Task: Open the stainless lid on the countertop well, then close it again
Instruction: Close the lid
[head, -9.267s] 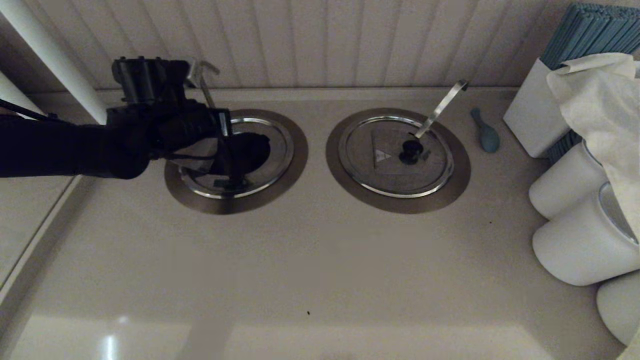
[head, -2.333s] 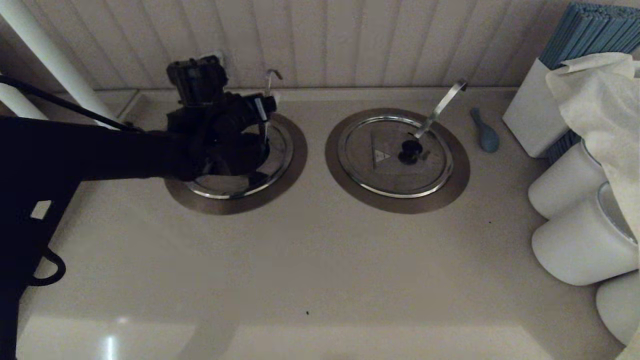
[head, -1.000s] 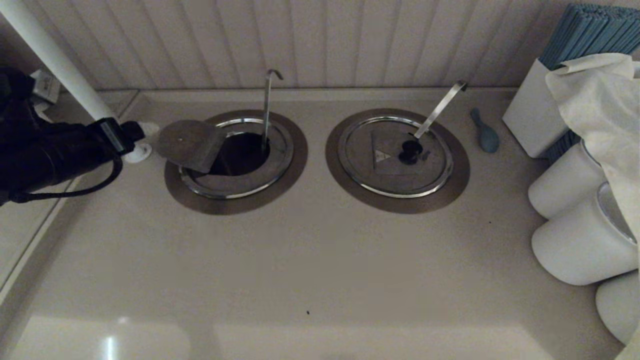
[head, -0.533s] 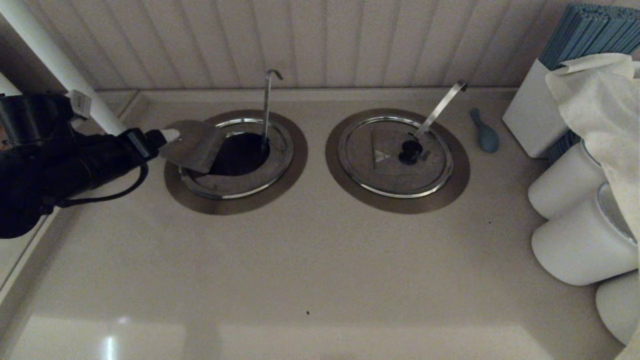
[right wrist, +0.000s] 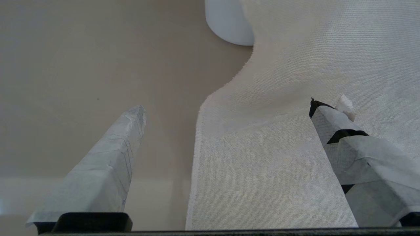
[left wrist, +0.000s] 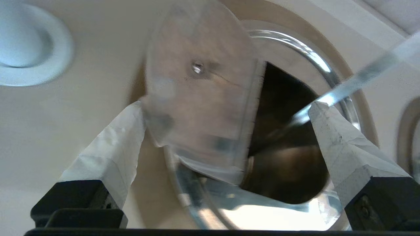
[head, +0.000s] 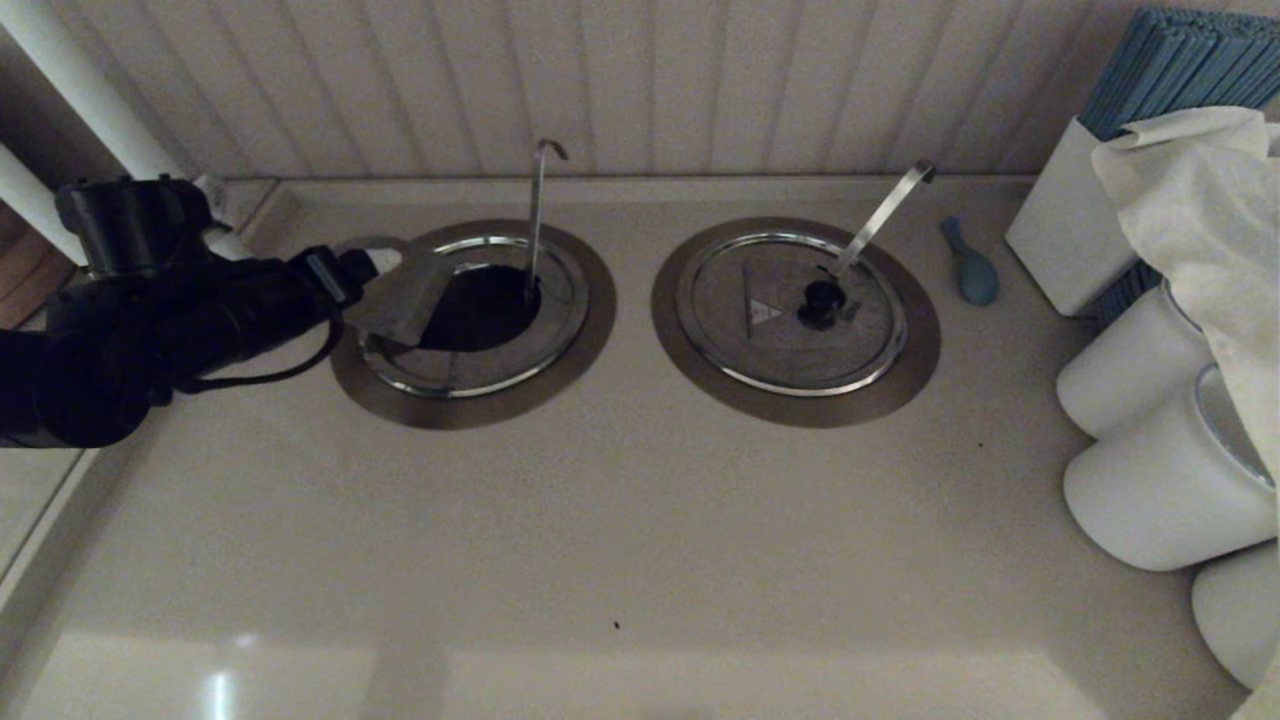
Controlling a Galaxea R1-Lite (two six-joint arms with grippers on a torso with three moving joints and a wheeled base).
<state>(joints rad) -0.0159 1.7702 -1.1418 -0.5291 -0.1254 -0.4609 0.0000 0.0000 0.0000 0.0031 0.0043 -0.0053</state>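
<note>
The left gripper (left wrist: 226, 108) hovers over the near-left side of the countertop well (head: 580, 330), its fingers (left wrist: 115, 144) spread wide and gripping nothing. The stainless lid (left wrist: 200, 91) stands raised on its hinge directly ahead of the fingertips, between them, its underside facing them and one fingertip just beside its edge. The dark opening lies beyond the lid. Closing likely means pushing that flap forward and down. The right gripper (right wrist: 226, 105), also open, is parked over a cloth (right wrist: 295, 131), well apart.

Café serving counter, lidded wells (head: 795, 320), straws (head: 1180, 70)
</note>
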